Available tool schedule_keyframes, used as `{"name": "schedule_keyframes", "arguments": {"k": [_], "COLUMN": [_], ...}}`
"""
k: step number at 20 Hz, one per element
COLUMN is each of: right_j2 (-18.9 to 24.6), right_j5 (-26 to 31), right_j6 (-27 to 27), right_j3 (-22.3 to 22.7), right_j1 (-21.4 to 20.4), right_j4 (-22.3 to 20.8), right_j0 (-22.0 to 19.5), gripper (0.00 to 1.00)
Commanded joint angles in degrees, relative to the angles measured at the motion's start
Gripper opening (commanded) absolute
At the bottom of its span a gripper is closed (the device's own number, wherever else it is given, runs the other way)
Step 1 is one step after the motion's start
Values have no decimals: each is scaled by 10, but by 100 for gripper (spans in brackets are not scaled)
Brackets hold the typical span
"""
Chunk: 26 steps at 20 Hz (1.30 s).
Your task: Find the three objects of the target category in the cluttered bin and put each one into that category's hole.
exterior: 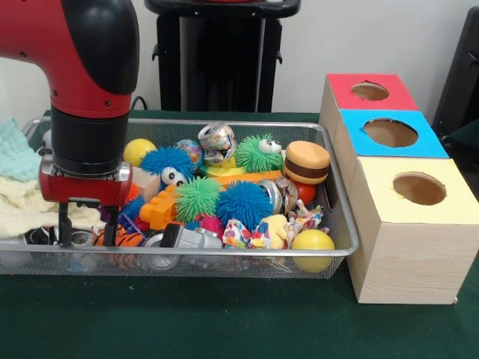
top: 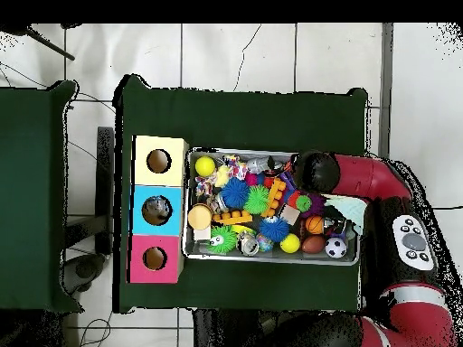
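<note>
The bin (exterior: 329,250) is a wire basket that sits on a green table (exterior: 224,321) in the middle of the front view, and it is full of toys. A blue spiky ball (exterior: 243,203) lies in the middle of the pile, with a green spiky ball (exterior: 197,197) just to its left. Another blue spiky ball with eyes (exterior: 168,163) sits behind them, and a green spiky ball with eyes (exterior: 259,152) is further back. A toy burger (exterior: 306,161) rests near the right wall of the bin. A yellow ball (exterior: 313,244) lies in the lower right corner, and another yellow ball (exterior: 138,151) peeks out by the arm. An orange block (exterior: 159,209) lies left of the green spiky ball.

To the right of the bin stand three wooden boxes in a row, each with a round hole on top. The yellow box (exterior: 419,191) is lowest in the frame, the blue box (exterior: 391,133) is in the middle, and the red box (exterior: 370,91) is at the top.

The red arm (exterior: 82,45) comes down at the upper left of the frame. Its gripper (exterior: 87,233) hangs over the left end of the bin. The two black fingers (exterior: 65,228) stand apart, dipped among the toys, and they clamp nothing that shows.

White and pale blue cloths (exterior: 19,187) lie at the left edge.
</note>
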Motion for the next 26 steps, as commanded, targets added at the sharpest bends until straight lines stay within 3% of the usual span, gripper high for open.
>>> {"name": "schedule_keyframes", "arguments": {"k": [1, 6, 14, 16, 19, 24, 26], "right_j2": [25, 12, -136, -170, -172, -236, -220], "right_j5": [-122, -150, -195, -219, -230, -248, -249], "right_j6": [-35, -14, 151, 192, 185, 234, 218], "right_j3": [-21, -47, -155, -174, -179, -220, -212], "right_j1": [99, 127, 216, 240, 250, 291, 286], "right_j4": [-93, -122, -183, -178, -161, -158, -147], "right_j0": [-4, 2, 111, 129, 123, 156, 143], "gripper": [100, 100, 100, 100, 100, 100, 100]}}
